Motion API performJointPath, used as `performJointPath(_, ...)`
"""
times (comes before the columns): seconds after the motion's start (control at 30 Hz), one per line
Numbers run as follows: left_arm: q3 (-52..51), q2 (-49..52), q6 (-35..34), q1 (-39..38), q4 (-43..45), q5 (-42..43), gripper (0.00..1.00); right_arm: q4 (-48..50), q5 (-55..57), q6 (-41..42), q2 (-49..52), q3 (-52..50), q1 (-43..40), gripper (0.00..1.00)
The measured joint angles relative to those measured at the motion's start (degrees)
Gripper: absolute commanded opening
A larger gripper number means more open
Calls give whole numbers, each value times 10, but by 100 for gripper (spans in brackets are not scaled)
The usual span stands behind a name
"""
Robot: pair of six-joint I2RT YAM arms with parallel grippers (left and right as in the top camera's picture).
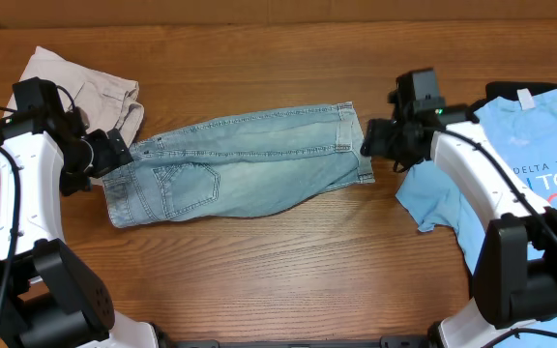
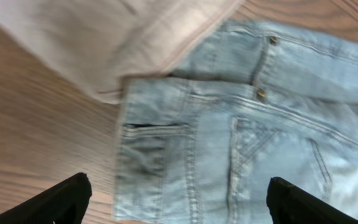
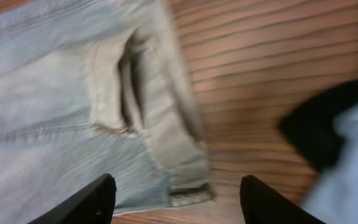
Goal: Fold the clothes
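Note:
Light-wash denim shorts point(image 1: 240, 159) lie folded flat across the table's middle, waistband at the left, hems at the right. My left gripper point(image 1: 116, 153) is open above the waistband end; its wrist view shows the pocket and rivets point(image 2: 229, 143) between open fingers point(image 2: 176, 202). My right gripper point(image 1: 367, 138) is open over the hem end; its wrist view shows the frayed hem point(image 3: 185, 180) between open fingers point(image 3: 176, 199). Beige shorts point(image 1: 80, 92) lie crumpled at the back left, overlapping the denim corner. A sky-blue printed T-shirt point(image 1: 511, 145) lies at the right, over a black garment point(image 1: 511, 90).
The wooden table point(image 1: 278, 261) shows bare wood in front of the shorts. The beige shorts point(image 2: 104, 43) cover the denim's upper corner in the left wrist view. The black garment point(image 3: 316, 130) and blue T-shirt point(image 3: 347, 174) sit right of the hem in the right wrist view.

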Motion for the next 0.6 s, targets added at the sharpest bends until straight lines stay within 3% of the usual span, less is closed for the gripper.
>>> performJointPath(0.07, 0, 0, 11, -7, -7, 16, 90, 33, -41, -19, 3, -23, 0, 56)
performJointPath(0.3, 0, 0, 42, -45, -28, 50, 90, 117, -138, -40, 13, -50, 0, 54)
performJointPath(0.6, 0, 0, 50, -80, -28, 59, 91, 129, -176, -47, 67, -50, 0, 45)
